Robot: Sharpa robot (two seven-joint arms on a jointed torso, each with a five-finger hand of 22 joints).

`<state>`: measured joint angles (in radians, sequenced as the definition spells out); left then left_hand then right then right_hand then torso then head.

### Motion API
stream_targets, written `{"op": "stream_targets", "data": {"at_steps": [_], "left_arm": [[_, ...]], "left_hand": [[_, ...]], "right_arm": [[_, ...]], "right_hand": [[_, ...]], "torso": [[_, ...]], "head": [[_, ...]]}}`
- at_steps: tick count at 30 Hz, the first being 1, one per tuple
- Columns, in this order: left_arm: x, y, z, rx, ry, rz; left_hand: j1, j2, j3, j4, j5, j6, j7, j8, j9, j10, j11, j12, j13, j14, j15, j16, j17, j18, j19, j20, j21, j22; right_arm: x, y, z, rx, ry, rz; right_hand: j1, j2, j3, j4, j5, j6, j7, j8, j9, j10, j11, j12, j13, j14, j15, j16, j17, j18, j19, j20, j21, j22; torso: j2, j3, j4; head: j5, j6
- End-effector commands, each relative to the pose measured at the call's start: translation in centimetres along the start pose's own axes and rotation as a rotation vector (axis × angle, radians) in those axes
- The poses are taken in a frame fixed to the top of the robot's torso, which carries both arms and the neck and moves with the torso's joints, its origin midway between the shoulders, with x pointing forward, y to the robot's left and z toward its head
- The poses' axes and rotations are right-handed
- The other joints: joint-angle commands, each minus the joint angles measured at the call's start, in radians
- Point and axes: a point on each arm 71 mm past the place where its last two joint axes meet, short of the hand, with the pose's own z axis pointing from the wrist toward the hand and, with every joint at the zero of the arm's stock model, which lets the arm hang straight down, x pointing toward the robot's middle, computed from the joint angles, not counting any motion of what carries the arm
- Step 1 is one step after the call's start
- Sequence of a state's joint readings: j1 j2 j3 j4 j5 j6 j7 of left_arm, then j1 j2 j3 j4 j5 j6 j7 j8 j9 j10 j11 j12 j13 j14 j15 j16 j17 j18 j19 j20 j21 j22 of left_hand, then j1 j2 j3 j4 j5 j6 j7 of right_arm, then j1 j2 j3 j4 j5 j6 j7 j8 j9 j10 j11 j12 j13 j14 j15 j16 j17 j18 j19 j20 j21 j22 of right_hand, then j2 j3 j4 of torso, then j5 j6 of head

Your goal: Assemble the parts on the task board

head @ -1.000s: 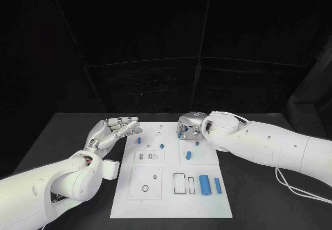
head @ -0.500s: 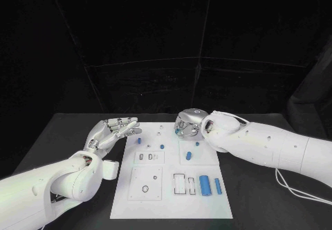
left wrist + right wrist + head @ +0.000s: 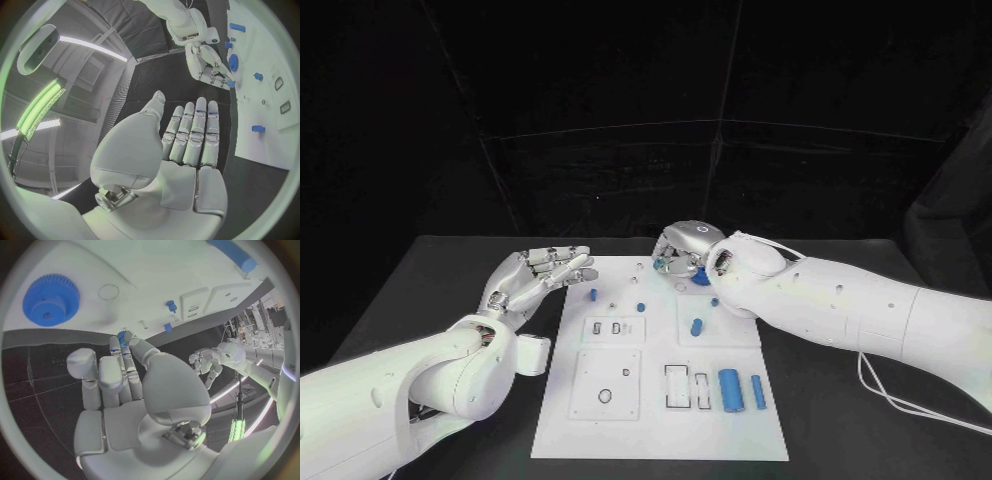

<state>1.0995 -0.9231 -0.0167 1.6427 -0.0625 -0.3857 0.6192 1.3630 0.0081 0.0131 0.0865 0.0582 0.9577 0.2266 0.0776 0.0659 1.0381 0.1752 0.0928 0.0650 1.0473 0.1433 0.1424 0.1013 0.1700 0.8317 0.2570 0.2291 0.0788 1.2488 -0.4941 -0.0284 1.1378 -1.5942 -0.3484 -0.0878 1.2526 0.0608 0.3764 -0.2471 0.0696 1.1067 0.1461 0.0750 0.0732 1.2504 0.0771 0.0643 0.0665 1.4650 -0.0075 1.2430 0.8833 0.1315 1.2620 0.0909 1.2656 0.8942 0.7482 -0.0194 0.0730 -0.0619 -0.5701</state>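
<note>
While the black table (image 3: 459, 270) spreads under everything, we see the white task board (image 3: 661, 400) lying in its middle, between our two arms. Our right arm (image 3: 877, 320) reaches in over the board's far right part, and our left arm (image 3: 430, 375) lies along the table beside the board's left edge.

Our left hand (image 3: 531, 278) hovers just off the board's far left corner, palm sideways, its fingers (image 3: 194, 135) straight and side by side, holding nothing. Our right hand (image 3: 684, 255) sits over the board's far edge with its fingers curled downward; in the right wrist view a small blue part (image 3: 123, 336) shows at its fingertips (image 3: 128, 347), pinched between the thumb and a finger.

On the board, a blue gear (image 3: 51, 299) lies flat near the right hand. Two blue cylinders stand out near the board's near right corner: the thicker cylinder (image 3: 730, 387) and, just beside it, the thinner cylinder (image 3: 757, 391). Further up we see a blue peg (image 3: 695, 326) in the middle right panel, and smaller blue pieces (image 3: 593, 295) on the far left part of the board. Small rectangular slots (image 3: 675, 385) sit left of the cylinders.
</note>
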Motion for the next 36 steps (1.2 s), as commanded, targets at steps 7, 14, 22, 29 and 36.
{"op": "stream_targets", "data": {"at_steps": [7, 14, 22, 29, 36], "left_arm": [[0.3, -0.5, 0.3, 0.016, 0.022, -0.003], [0.3, -0.8, 0.4, 0.021, 0.023, -0.002], [0.4, -1.1, 0.5, 0.027, 0.025, 0.000], [0.3, -1.3, 0.6, 0.029, 0.024, 0.002], [0.3, -1.3, 0.6, 0.029, 0.025, 0.002]], "left_hand": [[0.004, 0.008, 0.002, -0.006, -0.002, 0.000, 0.005, -0.006, -0.001, -0.002, 0.006, -0.004, -0.001, -0.001, 0.003, -0.005, -0.002, 0.015, -0.002, 0.006, -0.003, -0.001], [0.006, 0.008, 0.002, -0.008, -0.002, -0.001, 0.005, -0.007, -0.001, -0.002, 0.006, -0.005, -0.001, -0.001, 0.004, -0.006, -0.002, 0.015, -0.002, 0.006, -0.003, -0.002], [0.006, 0.008, 0.002, -0.008, -0.002, -0.001, 0.005, -0.007, -0.001, -0.002, 0.006, -0.005, -0.001, -0.001, 0.004, -0.006, -0.002, 0.015, -0.002, 0.006, -0.003, -0.002], [0.006, 0.008, 0.002, -0.008, -0.002, -0.001, 0.005, -0.007, -0.001, -0.002, 0.006, -0.005, -0.001, -0.001, 0.004, -0.006, -0.002, 0.015, -0.002, 0.006, -0.003, -0.002], [0.006, 0.008, 0.002, -0.008, -0.002, -0.001, 0.005, -0.007, -0.001, -0.002, 0.006, -0.005, -0.001, -0.001, 0.004, -0.006, -0.002, 0.015, -0.002, 0.006, -0.003, -0.002]], "right_arm": [[-0.3, 0.6, 0.9, -0.002, -0.033, 0.005], [-0.5, 1.2, 1.4, -0.013, -0.043, 0.000], [-0.5, 1.7, 2.0, -0.012, -0.035, -0.005], [-0.5, 1.8, 2.2, -0.005, -0.032, -0.011], [-0.3, 1.7, 2.4, 0.012, -0.007, -0.028]], "right_hand": [[-0.005, -0.006, 0.009, 0.003, -0.003, -0.005, 0.005, -0.005, 0.000, -0.010, -0.001, -0.003, -0.002, 0.007, -0.002, 0.008, -0.001, -0.005, -0.007, 0.004, 0.006, 0.002], [-0.005, -0.006, 0.009, 0.003, -0.003, -0.005, 0.005, -0.005, 0.000, -0.011, 0.000, -0.003, -0.002, 0.007, -0.002, 0.008, -0.001, -0.005, -0.007, 0.004, 0.006, 0.002], [-0.008, -0.011, 0.014, 0.008, -0.002, -0.007, 0.006, -0.007, 0.000, -0.014, 0.001, -0.003, -0.002, 0.007, -0.001, 0.009, 0.000, -0.005, -0.008, 0.005, 0.007, 0.002], [-0.010, -0.014, 0.019, 0.011, -0.002, -0.010, 0.008, -0.009, -0.001, -0.018, 0.002, -0.003, -0.002, 0.007, 0.001, 0.010, -0.001, -0.005, -0.009, 0.006, 0.007, 0.001], [-0.019, -0.040, 0.037, 0.027, -0.008, -0.029, 0.016, -0.012, -0.004, -0.046, 0.010, -0.003, -0.003, 0.002, 0.008, 0.008, -0.013, -0.003, -0.019, 0.013, 0.005, -0.007]], "torso": [[0.014, -0.0050, 0.0092], [0.023, -0.0066, 0.0105], [0.029, -0.0082, 0.0129], [0.033, -0.0079, 0.0149], [0.034, -0.0071, 0.0135]], "head": [[-0.008, 0.004], [-0.009, 0.008], [-0.009, 0.008], [-0.007, 0.007], [-0.006, 0.006]]}}
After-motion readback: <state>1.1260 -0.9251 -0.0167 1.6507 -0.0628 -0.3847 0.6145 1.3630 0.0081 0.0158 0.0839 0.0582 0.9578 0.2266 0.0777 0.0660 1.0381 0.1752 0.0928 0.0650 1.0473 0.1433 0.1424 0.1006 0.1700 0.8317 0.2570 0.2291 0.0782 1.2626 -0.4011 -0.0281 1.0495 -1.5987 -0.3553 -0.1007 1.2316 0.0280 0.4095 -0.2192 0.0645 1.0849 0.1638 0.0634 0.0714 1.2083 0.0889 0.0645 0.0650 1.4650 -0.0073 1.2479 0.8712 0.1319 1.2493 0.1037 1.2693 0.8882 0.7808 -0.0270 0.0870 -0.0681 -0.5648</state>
